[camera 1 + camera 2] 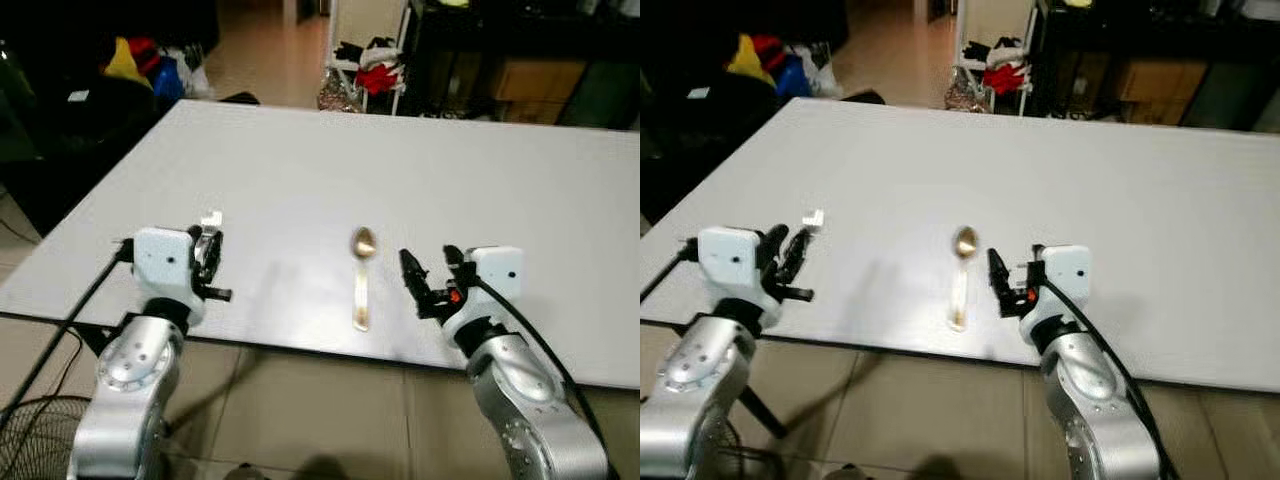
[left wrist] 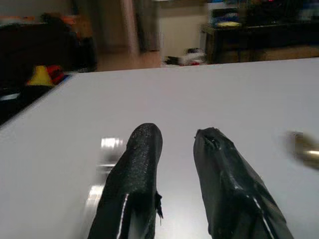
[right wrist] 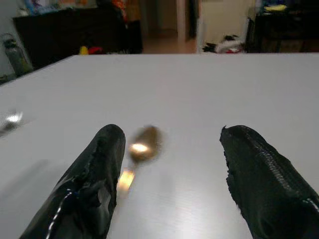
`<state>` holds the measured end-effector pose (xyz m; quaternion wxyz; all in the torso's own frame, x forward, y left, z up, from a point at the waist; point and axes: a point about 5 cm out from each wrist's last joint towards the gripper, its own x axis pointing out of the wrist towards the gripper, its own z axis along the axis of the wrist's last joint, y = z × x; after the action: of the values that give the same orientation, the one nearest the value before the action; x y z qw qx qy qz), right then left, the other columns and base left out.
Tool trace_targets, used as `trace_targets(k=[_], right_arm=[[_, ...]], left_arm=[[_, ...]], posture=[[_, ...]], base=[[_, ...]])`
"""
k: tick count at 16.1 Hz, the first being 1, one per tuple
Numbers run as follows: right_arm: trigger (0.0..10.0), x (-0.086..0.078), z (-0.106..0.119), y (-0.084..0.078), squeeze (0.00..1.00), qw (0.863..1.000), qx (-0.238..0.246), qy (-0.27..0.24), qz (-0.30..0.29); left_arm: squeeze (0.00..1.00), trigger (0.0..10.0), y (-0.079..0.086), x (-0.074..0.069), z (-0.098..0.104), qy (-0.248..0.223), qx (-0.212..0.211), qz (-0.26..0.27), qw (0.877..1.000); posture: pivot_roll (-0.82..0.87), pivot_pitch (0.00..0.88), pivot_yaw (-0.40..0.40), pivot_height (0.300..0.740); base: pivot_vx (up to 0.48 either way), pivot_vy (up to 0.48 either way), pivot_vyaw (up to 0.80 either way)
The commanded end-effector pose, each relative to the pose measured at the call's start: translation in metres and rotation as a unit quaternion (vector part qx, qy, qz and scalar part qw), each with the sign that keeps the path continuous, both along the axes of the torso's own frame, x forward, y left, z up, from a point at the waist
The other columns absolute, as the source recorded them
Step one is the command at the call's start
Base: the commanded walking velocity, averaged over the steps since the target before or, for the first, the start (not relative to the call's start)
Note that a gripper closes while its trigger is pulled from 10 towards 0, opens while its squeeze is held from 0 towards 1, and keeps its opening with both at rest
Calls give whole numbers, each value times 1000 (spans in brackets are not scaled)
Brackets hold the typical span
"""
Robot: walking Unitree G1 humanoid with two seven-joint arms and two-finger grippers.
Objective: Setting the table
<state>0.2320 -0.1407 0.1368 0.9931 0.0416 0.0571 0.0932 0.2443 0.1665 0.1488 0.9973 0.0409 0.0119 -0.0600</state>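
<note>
A: Start with your right gripper (image 1: 428, 275). What is its condition?

B: Fingers spread wide, nothing between them. It hovers well above the near edge of the white table (image 1: 420, 170), just to the right of the gold spoon (image 1: 361, 272). In the right wrist view the spoon (image 3: 137, 152) appears blurred beside one fingertip (image 3: 107, 149), apart from it, not touching.

A: And your left gripper (image 1: 208, 252)?

B: Fingers parted by a narrow gap, holding nothing; the left wrist view shows bare table between the two black pads (image 2: 144, 149). It hovers over the near left part of the table.

A: What lies just ahead of it?

B: A small shiny silver object (image 1: 211, 219), flat on the table just beyond the fingertips. Too small and blurred to identify; the left wrist view gives only bright glints (image 2: 110, 143).

A: Log the spoon's position.

B: Flat on the table between your two grippers, nearer the right one. Bowl points away from you, handle toward the near edge.

A: Surroundings?

B: Tiled floor beyond the far edge, red and black items (image 1: 375, 70) on a low rack, yellow and blue items (image 1: 140, 65) at far left, dark furniture behind.
</note>
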Motion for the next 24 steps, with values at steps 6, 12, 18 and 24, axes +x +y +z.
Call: trace_targets(k=[6,12,18,24], right_arm=[[10000,0,3,-1,0,1000,0,-7,-4],[10000,-3,-3,7,1000,998,23,14,55],[10000,-7,0,16,1000,995,36,7,93],[10000,-12,1,26,1000,987,56,13,150]], left_arm=[[0,10000,1,0,6,-13,7,-1,1000],[0,10000,-8,-5,-1,0,-2,-35,999],[0,10000,-9,-4,-4,9,8,-39,999],[0,10000,-6,-1,-2,1,20,-26,999]], posture=[[179,0,26,727],[156,0,32,727],[145,0,52,727],[151,0,48,727]], base=[[0,-307,0],[0,-283,0],[0,-88,611],[0,0,800]])
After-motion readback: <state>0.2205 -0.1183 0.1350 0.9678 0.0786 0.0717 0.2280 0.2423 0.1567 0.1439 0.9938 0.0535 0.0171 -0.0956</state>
